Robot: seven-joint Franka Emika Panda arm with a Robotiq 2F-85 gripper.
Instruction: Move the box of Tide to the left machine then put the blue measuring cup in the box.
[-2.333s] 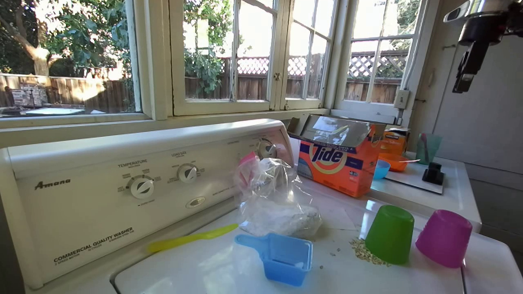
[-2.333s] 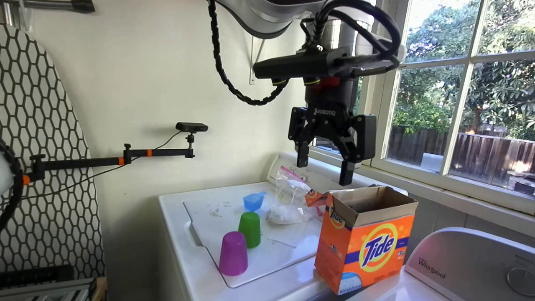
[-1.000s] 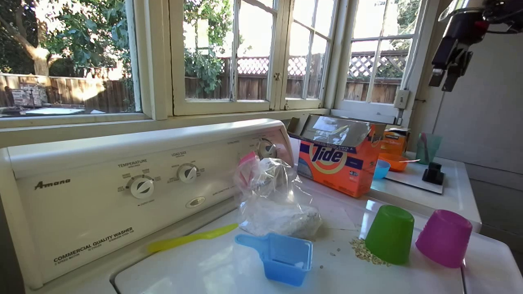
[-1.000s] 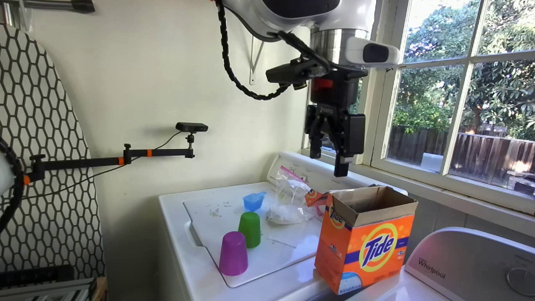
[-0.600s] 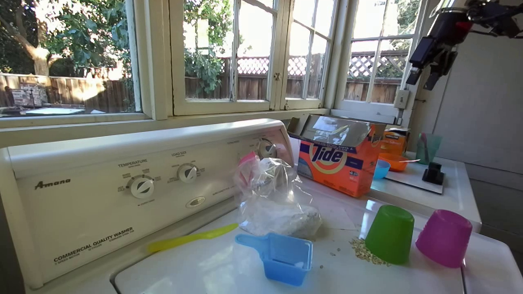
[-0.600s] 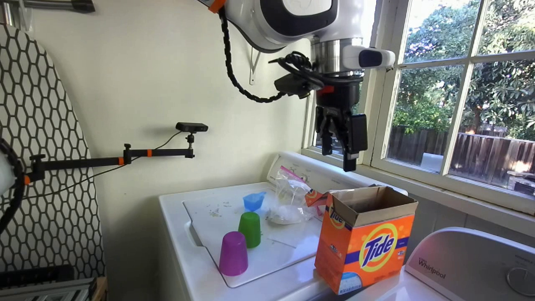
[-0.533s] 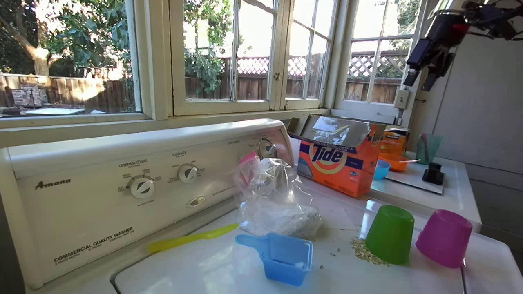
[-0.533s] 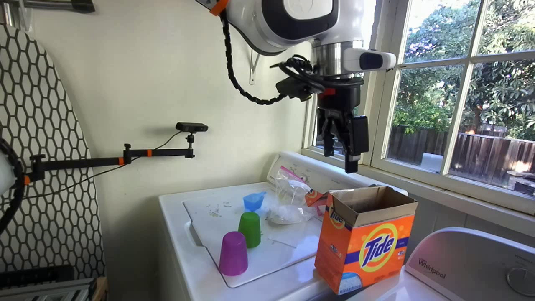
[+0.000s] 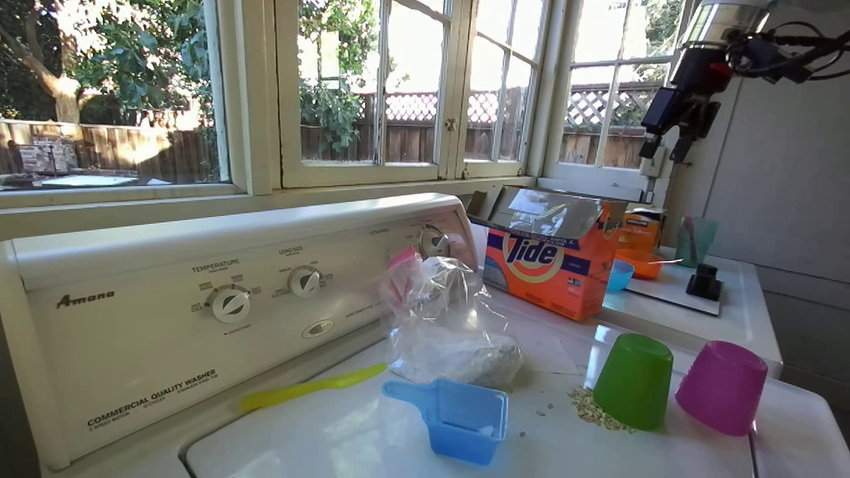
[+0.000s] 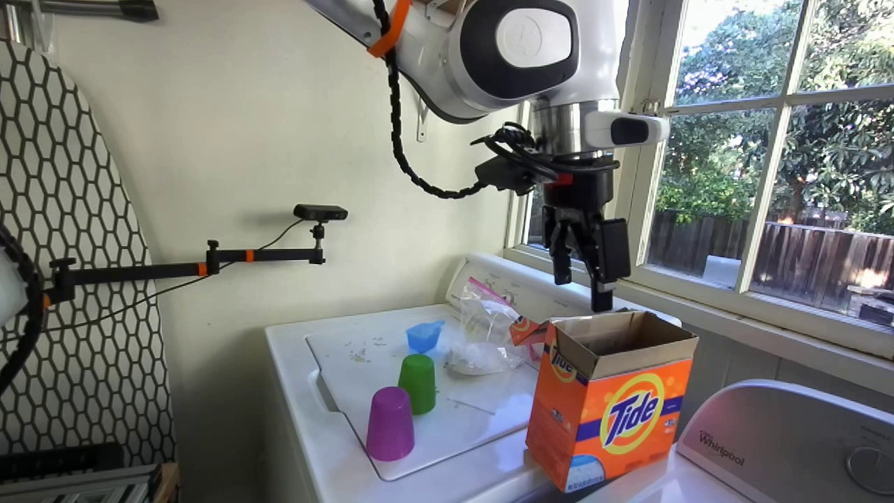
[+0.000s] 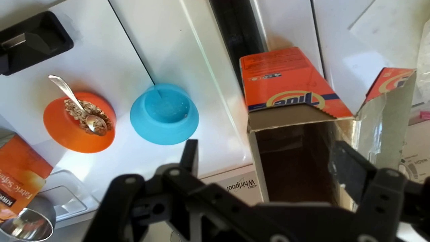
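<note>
Box of Tide (image 10: 606,416) upright, mouth up — gripper (image 10: 582,294) above, perhaps not directly overhead — jaws wide apart.

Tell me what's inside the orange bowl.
In the wrist view, the orange bowl holds oat-like flakes and a metal spoon, its head among the flakes, its handle reaching past the rim. Whatever lies beneath the flakes is covered.

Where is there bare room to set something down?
Bare patches: between the purple cup and Tide box, and between that box and the blue bowl. Crowded: where plastic bag, blue measuring cup and yellow utensil cluster.
</note>
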